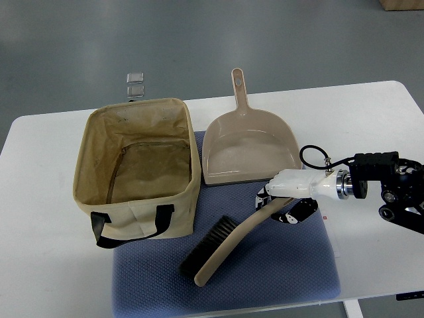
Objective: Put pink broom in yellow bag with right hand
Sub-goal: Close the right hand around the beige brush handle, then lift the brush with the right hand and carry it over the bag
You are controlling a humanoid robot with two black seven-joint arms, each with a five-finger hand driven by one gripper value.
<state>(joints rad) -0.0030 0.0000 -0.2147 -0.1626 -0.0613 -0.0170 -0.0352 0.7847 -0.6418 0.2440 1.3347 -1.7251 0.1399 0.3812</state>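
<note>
The pink broom (228,250) lies slanted on the blue mat (278,265), its black bristles (209,248) toward the bag and its curved handle rising to the right. My right hand (283,204) comes in from the right edge and sits over the handle's upper end. Its fingers (293,213) curl around the handle. The broom's lower end still rests on the mat. The yellow fabric bag (99,205) stands open and empty at the left, with black strap handles on its near side. The left arm does not show.
A pink dustpan (248,149) lies behind the broom, its handle pointing away, next to the bag's right wall. Two small clear squares (135,84) lie beyond the white table (40,265). The table's edge runs near the bottom right.
</note>
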